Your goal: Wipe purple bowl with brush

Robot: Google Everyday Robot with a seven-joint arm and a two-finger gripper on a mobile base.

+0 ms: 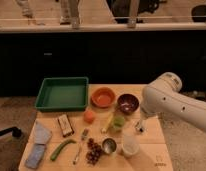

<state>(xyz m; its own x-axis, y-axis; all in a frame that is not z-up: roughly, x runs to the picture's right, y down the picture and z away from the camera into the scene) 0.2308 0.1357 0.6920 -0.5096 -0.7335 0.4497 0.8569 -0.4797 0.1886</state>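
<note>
Reaching in from the right, the arm is holding the claw (140, 125) well above the right side of the bench (157, 151), just right of the purple bowl (128, 103) and slightly in front of it. Can't tell whether the claw is open or closed, and I'm not making out the brush apart from it. The purple bowl is sitting upright just right of the orange bowl (103, 97) and behind the green cup (117, 121), with the green tray (62, 79) lying at the back left.
</note>
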